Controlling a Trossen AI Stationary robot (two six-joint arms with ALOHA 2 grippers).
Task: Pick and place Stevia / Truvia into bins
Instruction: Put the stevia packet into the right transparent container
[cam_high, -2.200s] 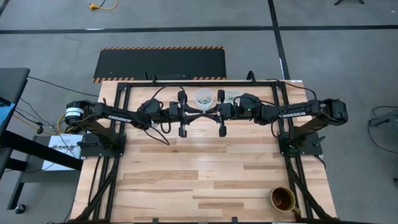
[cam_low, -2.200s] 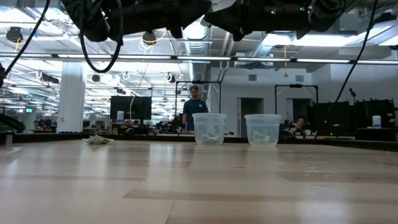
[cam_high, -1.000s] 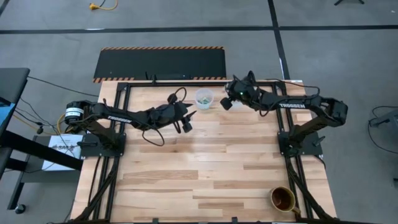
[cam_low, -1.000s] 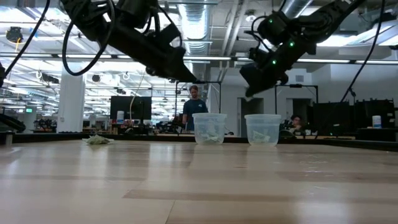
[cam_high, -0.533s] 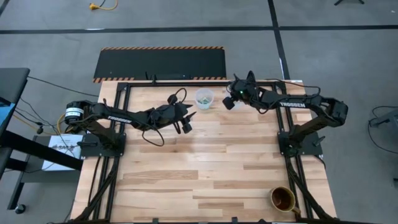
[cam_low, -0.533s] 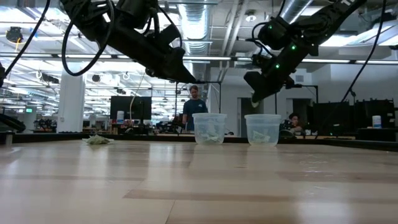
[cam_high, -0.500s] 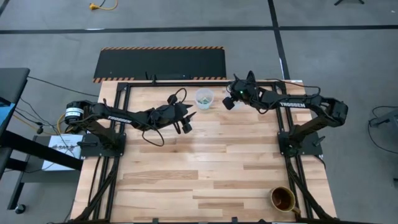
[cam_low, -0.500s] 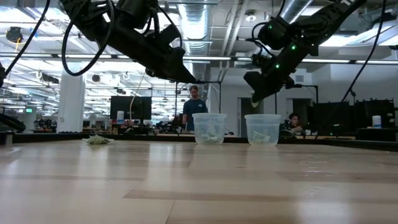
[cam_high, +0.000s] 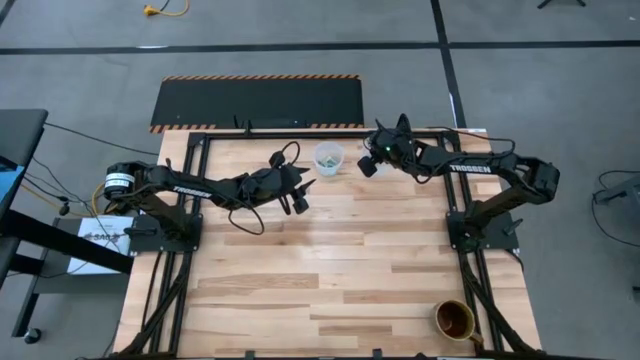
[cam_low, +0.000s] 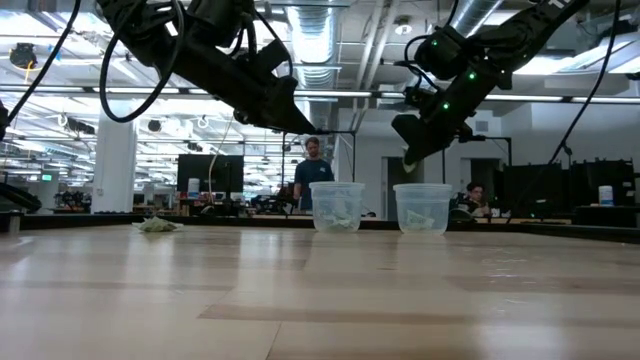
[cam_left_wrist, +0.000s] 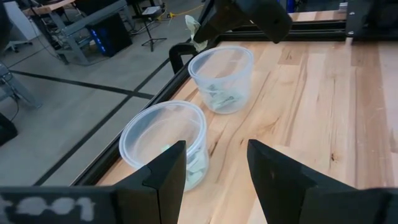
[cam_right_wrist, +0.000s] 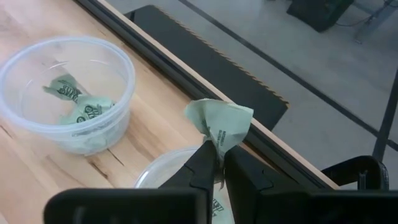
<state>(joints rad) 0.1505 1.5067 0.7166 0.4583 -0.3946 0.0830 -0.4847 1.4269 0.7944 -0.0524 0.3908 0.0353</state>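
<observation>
The right gripper (cam_right_wrist: 216, 163) pinches one green packet (cam_right_wrist: 221, 127) upright, directly above the rim of the right-hand bin (cam_low: 422, 207) at the worktop's far edge: release is straight down. The left gripper (cam_left_wrist: 214, 168) hangs spread beside the other bin (cam_high: 328, 156)

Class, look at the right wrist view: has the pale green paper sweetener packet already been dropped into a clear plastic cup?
No: the pale green paper sweetener packet sits pinched between the fingers of the right gripper, above the rim of the clear plastic cup.
</observation>
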